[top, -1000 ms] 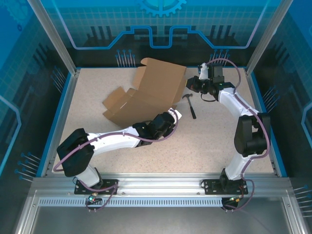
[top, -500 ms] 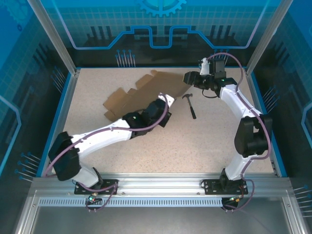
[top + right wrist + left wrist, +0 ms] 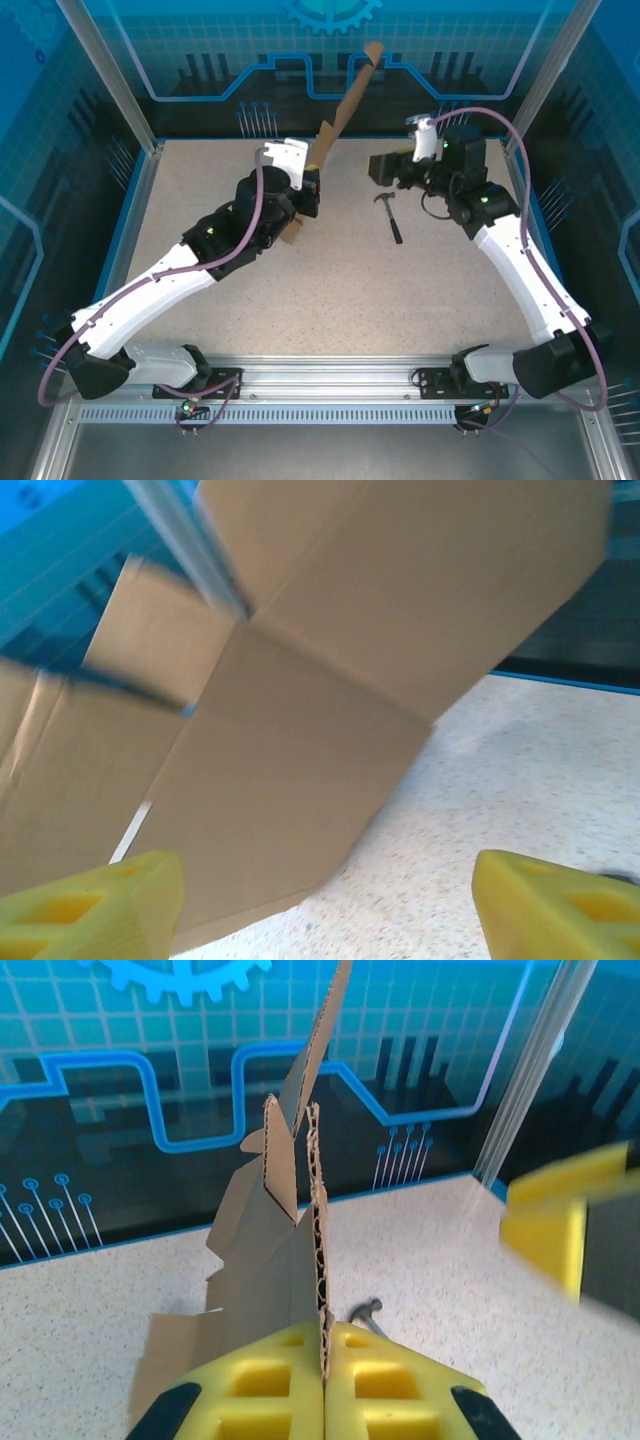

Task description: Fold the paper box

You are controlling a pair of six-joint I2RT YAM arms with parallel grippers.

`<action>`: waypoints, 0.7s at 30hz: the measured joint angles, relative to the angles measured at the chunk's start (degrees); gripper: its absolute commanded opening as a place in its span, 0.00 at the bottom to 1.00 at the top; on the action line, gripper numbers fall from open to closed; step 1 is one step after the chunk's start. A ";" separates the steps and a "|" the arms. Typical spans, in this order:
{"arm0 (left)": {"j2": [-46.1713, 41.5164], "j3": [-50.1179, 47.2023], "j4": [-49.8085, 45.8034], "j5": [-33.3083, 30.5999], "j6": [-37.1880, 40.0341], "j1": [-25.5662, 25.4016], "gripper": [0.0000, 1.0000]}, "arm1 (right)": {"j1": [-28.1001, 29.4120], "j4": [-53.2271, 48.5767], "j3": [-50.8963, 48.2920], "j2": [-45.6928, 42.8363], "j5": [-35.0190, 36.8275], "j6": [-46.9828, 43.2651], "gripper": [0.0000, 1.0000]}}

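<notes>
The paper box (image 3: pixel 345 110) is a brown cardboard sheet held upright off the table, edge-on from above, its top reaching toward the back wall. My left gripper (image 3: pixel 308 190) is shut on its lower edge. In the left wrist view the yellow pads (image 3: pixel 380 1380) pinch the corrugated edge at the gripper (image 3: pixel 323 1365), and the box (image 3: pixel 290 1210) rises above them. My right gripper (image 3: pixel 380 168) hangs open just right of the sheet, not touching it. In the right wrist view the gripper (image 3: pixel 320 905) has its fingers wide apart and faces the box's flat panels (image 3: pixel 300 730).
A small dark hammer (image 3: pixel 390 215) lies on the speckled table right of the box, below the right gripper; its head (image 3: pixel 366 1312) shows behind the left fingers. Blue walls and metal posts (image 3: pixel 530 1070) ring the table (image 3: pixel 420 290).
The left arm has shut on the box and lifted it from lying on the table to standing upright. The right gripper has opened and drawn slightly away from the box.
</notes>
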 measured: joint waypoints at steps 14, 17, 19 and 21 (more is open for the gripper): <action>2.80 14.23 -2.67 -9.66 -11.08 0.02 0.00 | 20.52 9.49 -18.29 -6.97 7.69 -20.37 0.93; 3.30 15.56 -3.39 -10.51 -13.57 0.02 0.00 | 24.52 14.40 -22.16 -7.10 12.92 -23.87 0.93; 3.50 15.96 -3.91 -10.69 -15.13 0.02 0.00 | 26.05 16.65 -23.65 -6.86 16.06 -25.53 0.93; 3.50 15.98 -4.55 -10.78 -16.79 0.02 0.00 | 27.06 19.93 -24.55 -6.14 19.15 -27.08 0.92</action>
